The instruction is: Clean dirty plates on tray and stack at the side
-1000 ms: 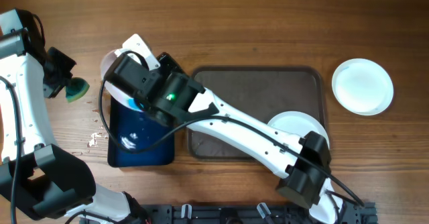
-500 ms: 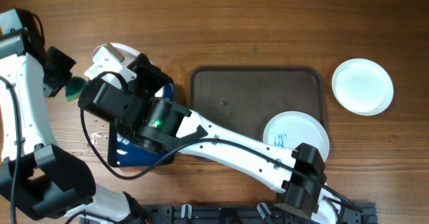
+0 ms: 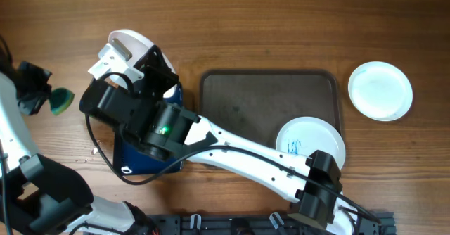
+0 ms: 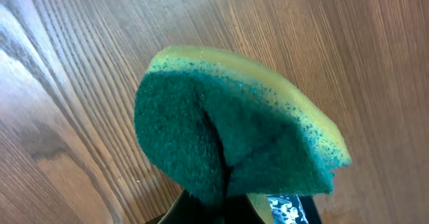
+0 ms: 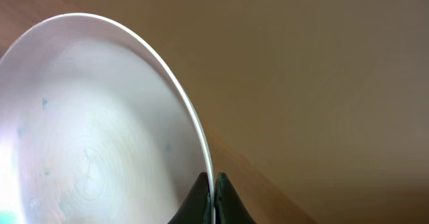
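No legible text or numbers. Blue scribble (image 3: pixel 295 148) on plate (image 3: pixel 322 132) unreadable; small sticker (image 4: pixel 287 202) under sponge (image 4: pixel 228 137) too blurred.

Overhead evenly bright, soft shadows; wrist views v. close: sponge (image 4: pixel 221 137) sharp, bg behind plate (image 5: pixel 100 150) blurred

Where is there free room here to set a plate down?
Most of the grey tray is bare, left of its marked plate. The table above it is open too. Crowded: around the blue tray, under the right arm.

Your soft foam sponge (image 4: pixel 234 137) is dark green over yellow; the round white plate (image 5: pixel 100 130) between the right jaws carries faint blue-green specks.
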Tool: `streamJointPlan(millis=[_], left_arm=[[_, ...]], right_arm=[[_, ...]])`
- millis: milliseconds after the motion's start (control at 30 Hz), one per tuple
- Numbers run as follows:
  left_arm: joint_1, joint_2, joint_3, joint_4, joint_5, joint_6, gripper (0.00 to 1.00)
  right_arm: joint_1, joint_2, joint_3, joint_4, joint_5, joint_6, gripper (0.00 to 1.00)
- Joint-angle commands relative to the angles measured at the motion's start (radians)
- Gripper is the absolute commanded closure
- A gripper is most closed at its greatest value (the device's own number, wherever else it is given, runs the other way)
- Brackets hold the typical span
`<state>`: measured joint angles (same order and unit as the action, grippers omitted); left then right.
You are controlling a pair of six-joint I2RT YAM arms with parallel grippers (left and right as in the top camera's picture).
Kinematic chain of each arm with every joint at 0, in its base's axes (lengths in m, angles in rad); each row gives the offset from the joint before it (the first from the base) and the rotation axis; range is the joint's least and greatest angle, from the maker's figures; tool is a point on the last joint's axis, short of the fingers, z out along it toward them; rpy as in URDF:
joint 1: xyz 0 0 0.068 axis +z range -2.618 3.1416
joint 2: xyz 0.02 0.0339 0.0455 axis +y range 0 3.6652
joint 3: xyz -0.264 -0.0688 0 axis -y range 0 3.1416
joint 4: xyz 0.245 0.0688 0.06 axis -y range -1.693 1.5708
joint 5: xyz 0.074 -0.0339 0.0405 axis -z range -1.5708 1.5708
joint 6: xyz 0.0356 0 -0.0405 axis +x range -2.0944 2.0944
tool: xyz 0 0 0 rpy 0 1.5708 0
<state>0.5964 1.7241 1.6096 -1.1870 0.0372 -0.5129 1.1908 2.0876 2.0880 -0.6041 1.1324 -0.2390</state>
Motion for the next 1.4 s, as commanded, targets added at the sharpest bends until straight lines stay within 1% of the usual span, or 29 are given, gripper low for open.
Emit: streamJointPlan(millis=[0,67,200,267,300,367,467,633,933,1033,1367], left_arm=[[0.034,0.004,0.021,-0.005,0.064,0.012,0.96],[0.035,0.004,0.021,-0.005,0.064,0.012,0.96],[0.035,0.005,0.021,-0.005,0.064,0.012,0.96],[0.035,0.006,0.021,-0.005,0.064,0.011,0.96],[0.035,0.006,0.021,-0.005,0.064,0.011,0.96],[0.035,0.006,0.021,-0.006,0.064,0.011,0.96],[0.035,0.006,0.021,-0.008,0.064,0.011,0.96],[0.035,0.006,0.021,-0.009,0.064,0.011,0.96],[0.035,0.006,0.021,-0.010,0.064,0.011,0.96],[0.035,0.006,0.021,-0.013,0.064,0.011,0.96],[0.035,0.006,0.021,-0.013,0.063,0.011,0.96]], right_arm=[[0.013,0.016,0.024,0.060,0.098,-0.060,0.95],[0.017,0.016,0.024,0.092,0.148,-0.069,0.95],[0.026,0.016,0.024,0.106,0.152,-0.081,0.95],[0.026,0.016,0.024,0.130,0.136,-0.146,0.95],[0.026,0.016,0.024,0.142,0.110,-0.209,0.95],[0.029,0.016,0.024,0.185,0.107,-0.268,0.96],[0.035,0.016,0.024,0.209,0.031,-0.372,0.95],[0.036,0.016,0.024,0.216,-0.011,-0.470,0.95],[0.035,0.016,0.024,0.299,-0.015,-0.620,0.95],[0.034,0.016,0.024,0.327,-0.015,-0.650,0.95],[0.032,0.016,0.024,0.331,-0.015,-0.648,0.95]])
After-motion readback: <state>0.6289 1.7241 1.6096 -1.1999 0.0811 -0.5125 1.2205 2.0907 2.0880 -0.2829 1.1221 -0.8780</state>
